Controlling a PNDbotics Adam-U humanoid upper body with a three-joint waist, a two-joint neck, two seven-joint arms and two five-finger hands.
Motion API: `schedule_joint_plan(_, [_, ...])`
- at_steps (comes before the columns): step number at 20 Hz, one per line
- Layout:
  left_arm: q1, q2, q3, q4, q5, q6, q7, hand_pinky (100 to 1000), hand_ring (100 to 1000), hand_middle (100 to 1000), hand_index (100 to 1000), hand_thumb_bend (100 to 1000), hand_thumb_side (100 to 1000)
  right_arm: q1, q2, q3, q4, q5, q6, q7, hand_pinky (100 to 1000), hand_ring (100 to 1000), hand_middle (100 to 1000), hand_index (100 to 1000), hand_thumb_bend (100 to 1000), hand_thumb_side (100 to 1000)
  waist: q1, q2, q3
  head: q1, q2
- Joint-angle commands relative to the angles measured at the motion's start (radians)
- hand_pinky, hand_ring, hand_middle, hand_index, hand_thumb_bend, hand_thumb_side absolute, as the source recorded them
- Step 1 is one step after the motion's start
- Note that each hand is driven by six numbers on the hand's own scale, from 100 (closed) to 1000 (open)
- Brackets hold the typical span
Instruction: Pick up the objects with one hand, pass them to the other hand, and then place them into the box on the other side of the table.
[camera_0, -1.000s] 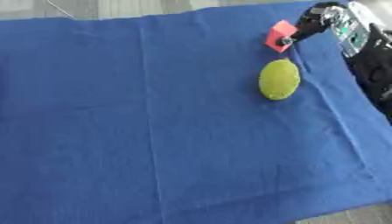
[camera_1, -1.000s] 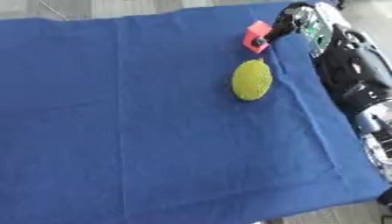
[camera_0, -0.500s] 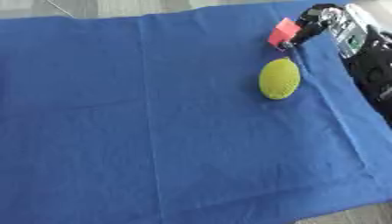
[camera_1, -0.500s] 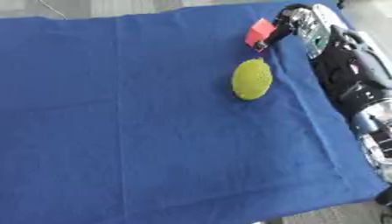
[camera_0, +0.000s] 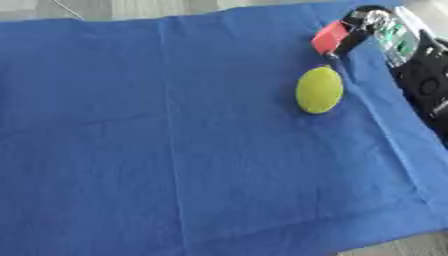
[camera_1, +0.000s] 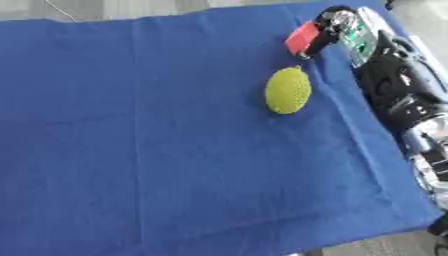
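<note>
- Red block (camera_1: 303, 38): over the last second it has stayed about where it was, as has the right hand (camera_1: 346, 27), and the pick-up looks to be under way; whether the block has fully left the cloth I cannot say from these views.
- Fingers (camera_0: 353, 35): the right hand's fingers are curled and pinching the red block, which sits at their tips on the inner side, toward the middle of the counter.
- Meaning for the task: as I judge it, the first object is now in hand, and the pass to the other hand is yet to come. Neither the left hand nor the box shows in either view.
- Yellow-green fruit (camera_0: 318, 90): it has not moved; it lies just below the fingers, nearer the robot, apart from the block.
- Shapes and surfaces: the block is small, flat-sided and plain red, likely rigid. The fruit is an oval like a lemon, with a finely dimpled skin.
- Blue cloth (camera_0: 131, 140): matte woven fabric over the counter, with faint fold creases running across it.
</note>
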Motion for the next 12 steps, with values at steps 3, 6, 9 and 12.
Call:
schedule_joint_plan(3, [-0.008, 0.047, 0.016, -0.013, 0.003, -0.001, 0.004, 823, 712, 642, 722, 168, 388, -0.008, -0.036, 0.004, -0.037, -0.040, 0.007, -0.018, 833, 729, 635, 678, 305, 115, -0.002, -0.031, -0.002, 0.003, -0.001])
schedule_joint_plan(6, [-0.007, 0.048, 0.015, -0.013, 0.002, -0.001, 0.004, 823, 712, 642, 722, 167, 389, -0.006, -0.041, 0.008, -0.050, -0.057, 0.012, -0.022, 832, 724, 628, 672, 294, 111, -0.003, -0.035, -0.004, 0.003, 0.001])
schedule_joint_plan(9, [-0.006, 0.048, 0.014, -0.012, 0.000, -0.002, 0.003, 823, 712, 642, 723, 168, 387, -0.004, -0.046, 0.011, -0.061, -0.068, 0.015, -0.023, 829, 719, 621, 667, 282, 108, -0.004, -0.039, -0.005, 0.004, 0.001])
schedule_joint_plan(12, [-0.005, 0.050, 0.013, -0.011, -0.002, -0.002, 0.002, 823, 712, 642, 722, 167, 386, -0.001, -0.052, 0.013, -0.075, -0.079, 0.020, -0.029, 827, 714, 617, 664, 271, 109, -0.005, -0.041, -0.005, 0.006, 0.001])
